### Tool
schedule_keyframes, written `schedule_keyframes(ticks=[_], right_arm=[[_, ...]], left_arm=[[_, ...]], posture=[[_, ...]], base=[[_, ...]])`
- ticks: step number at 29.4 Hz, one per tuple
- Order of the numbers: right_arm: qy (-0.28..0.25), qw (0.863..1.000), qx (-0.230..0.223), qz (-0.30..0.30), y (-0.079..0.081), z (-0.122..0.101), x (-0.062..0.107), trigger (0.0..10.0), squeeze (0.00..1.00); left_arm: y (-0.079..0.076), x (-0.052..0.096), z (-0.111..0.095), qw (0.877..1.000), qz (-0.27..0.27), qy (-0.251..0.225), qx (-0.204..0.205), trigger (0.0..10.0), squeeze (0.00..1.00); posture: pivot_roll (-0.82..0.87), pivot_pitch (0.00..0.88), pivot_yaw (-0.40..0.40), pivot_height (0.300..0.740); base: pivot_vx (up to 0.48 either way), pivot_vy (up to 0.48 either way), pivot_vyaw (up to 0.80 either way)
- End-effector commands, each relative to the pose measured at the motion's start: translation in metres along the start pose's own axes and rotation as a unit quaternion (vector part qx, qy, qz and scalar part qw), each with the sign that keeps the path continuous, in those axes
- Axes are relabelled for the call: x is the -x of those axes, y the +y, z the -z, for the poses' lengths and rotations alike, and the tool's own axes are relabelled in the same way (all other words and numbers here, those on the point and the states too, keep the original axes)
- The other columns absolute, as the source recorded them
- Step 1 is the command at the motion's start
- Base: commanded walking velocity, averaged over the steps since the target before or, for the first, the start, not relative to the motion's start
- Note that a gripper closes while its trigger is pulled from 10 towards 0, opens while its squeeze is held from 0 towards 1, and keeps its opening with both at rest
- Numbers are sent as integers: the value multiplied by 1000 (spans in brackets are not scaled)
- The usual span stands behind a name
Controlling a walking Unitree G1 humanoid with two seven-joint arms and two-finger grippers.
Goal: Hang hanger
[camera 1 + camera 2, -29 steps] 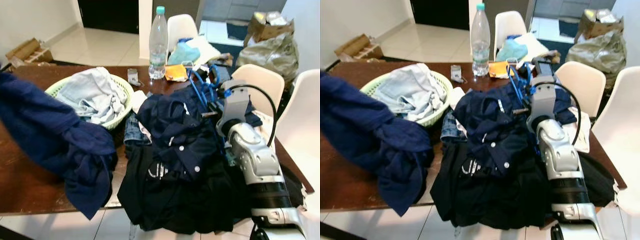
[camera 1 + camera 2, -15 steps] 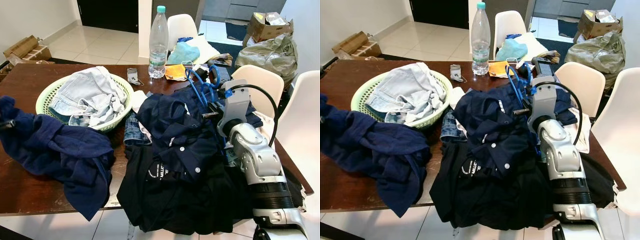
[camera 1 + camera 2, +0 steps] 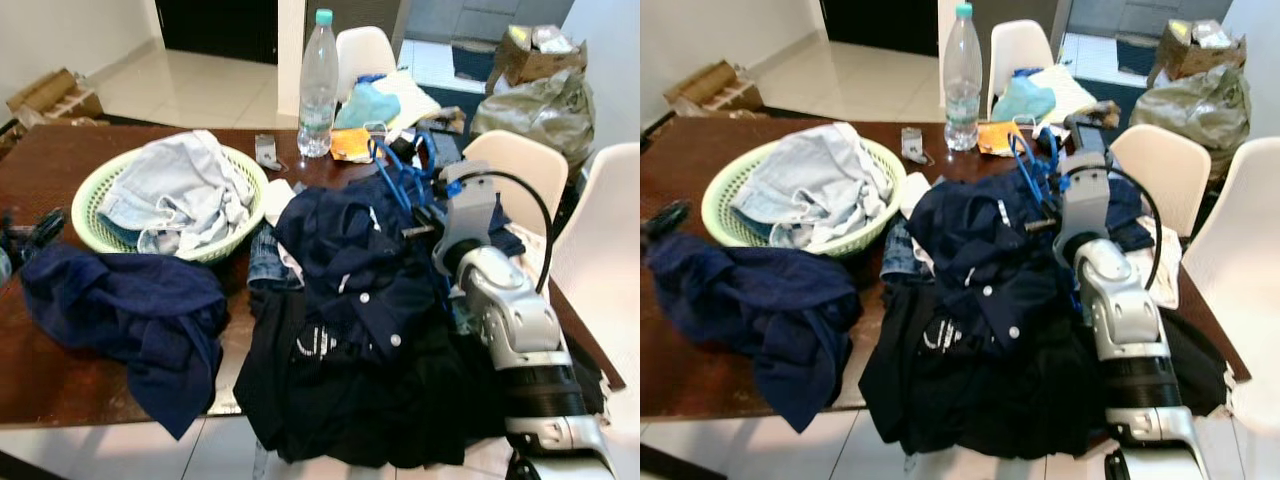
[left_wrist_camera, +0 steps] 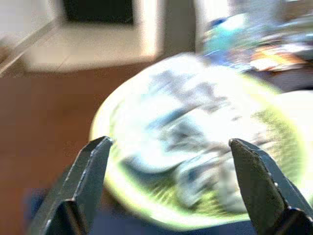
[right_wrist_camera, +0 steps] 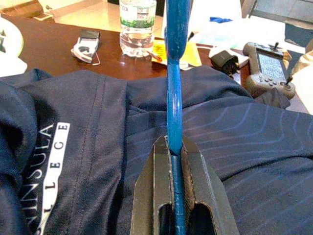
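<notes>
right wrist view: right gripper [image 5: 176, 147] jaws clamped on blue hanger [image 5: 176, 73] above dark shirts [image 3: 350, 260] on worktop [image 3: 60, 360]. left gripper [image 4: 168, 181] jaws spread wide, empty, facing green basket [image 3: 95, 225].

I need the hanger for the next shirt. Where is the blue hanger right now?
The blue hanger is clamped in the right gripper, held over the dark shirts on the table's right side, near the water bottle.

Green laundry basket [image 3: 92, 215] holds pale denim [image 3: 175, 185], sits beyond and between the left fingers in wrist view. Water bottle [image 5: 137, 27], key fob [image 5: 84, 45], game controller [image 5: 266, 68] lie past the right fingers; navy shirt [image 5: 73, 147] beneath them.
</notes>
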State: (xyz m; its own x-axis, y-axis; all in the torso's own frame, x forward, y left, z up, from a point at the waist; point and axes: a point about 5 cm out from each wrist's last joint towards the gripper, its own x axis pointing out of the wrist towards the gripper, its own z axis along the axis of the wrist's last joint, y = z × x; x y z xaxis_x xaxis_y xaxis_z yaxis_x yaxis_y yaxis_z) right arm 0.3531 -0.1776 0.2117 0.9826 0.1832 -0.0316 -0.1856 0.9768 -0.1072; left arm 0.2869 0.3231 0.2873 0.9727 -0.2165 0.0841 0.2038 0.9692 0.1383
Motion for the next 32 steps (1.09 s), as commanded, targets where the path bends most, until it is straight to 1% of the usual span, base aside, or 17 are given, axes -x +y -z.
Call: schedule_keyframes(ticks=[1,3,5,6,7,8,10,11,14,16,17,19,24,25,27,29,32], right_arm=[[24,1000,-5,-15,5,12,-1,10000,0],[23,999,-27,-13,4,16,-2,10000,0],[23,999,-27,-13,4,16,-2,10000,0],[13,998,-56,-21,6,17,-2,10000,0],[13,998,-56,-21,6,17,-2,10000,0],[0,996,-85,-37,10,16,-1,10000,0],[0,996,-85,-37,10,16,-1,10000,0],[-13,993,-106,-54,13,14,1,10000,0],[-20,991,-116,-65,16,13,2,10000,0],[-18,991,-111,-70,17,14,3,10000,0],[-18,991,-111,-70,17,14,3,10000,0],[-12,993,-103,-65,16,15,1,10000,0],[-12,993,-102,-64,15,16,0,10000,0],[-10,993,-99,-62,14,18,1,10000,0],[-10,993,-99,-62,14,18,1,10000,0],[-6,994,-96,-60,13,20,2,10000,0],[-3,994,-96,-60,13,22,3,10000,0]], left_arm=[[-9,0,-3,999,45,7,1,10000,1000],[-49,4,-29,980,195,-18,-28,10000,1000],[-49,4,-29,980,195,-18,-28,10000,1000],[-74,9,-25,961,271,-2,-55,10000,1000],[-74,9,-25,961,271,-2,-55,10000,1000],[-95,12,-13,945,320,18,-68,10000,443],[-95,12,-13,945,320,18,-68,10000,443],[-111,15,2,932,350,42,-82,10000,0],[-121,18,16,921,368,71,-103,10000,0],[-134,31,39,883,413,146,-168,10000,0],[-134,31,39,883,413,146,-168,10000,0],[-138,45,47,842,456,208,-199,10000,0],[-138,51,47,827,469,234,-204,10000,0],[-131,60,50,801,468,290,-238,10000,0],[-131,60,50,801,468,290,-238,10000,0],[-118,61,56,787,435,331,-287,10000,0],[-103,58,63,785,393,350,-325,10000,0]], posture=[[161,113,-40,740],[171,96,-29,740],[171,96,-29,740],[171,94,-28,740],[171,94,-28,740],[168,92,-25,740],[168,92,-25,740],[169,91,-27,740],[167,95,-27,740],[172,99,-26,740],[172,99,-26,740],[175,101,-23,740],[175,101,-23,740],[173,105,-18,740],[173,105,-18,740],[177,108,-18,740],[175,108,-16,740]], base=[[0,0,0],[0,0,0],[0,0,0],[0,0,0],[0,0,0],[0,0,0],[0,0,0],[0,0,0],[0,0,0],[0,0,0],[0,0,0],[0,0,0],[0,0,0],[0,0,0],[0,0,0],[0,0,0],[0,0,0]])
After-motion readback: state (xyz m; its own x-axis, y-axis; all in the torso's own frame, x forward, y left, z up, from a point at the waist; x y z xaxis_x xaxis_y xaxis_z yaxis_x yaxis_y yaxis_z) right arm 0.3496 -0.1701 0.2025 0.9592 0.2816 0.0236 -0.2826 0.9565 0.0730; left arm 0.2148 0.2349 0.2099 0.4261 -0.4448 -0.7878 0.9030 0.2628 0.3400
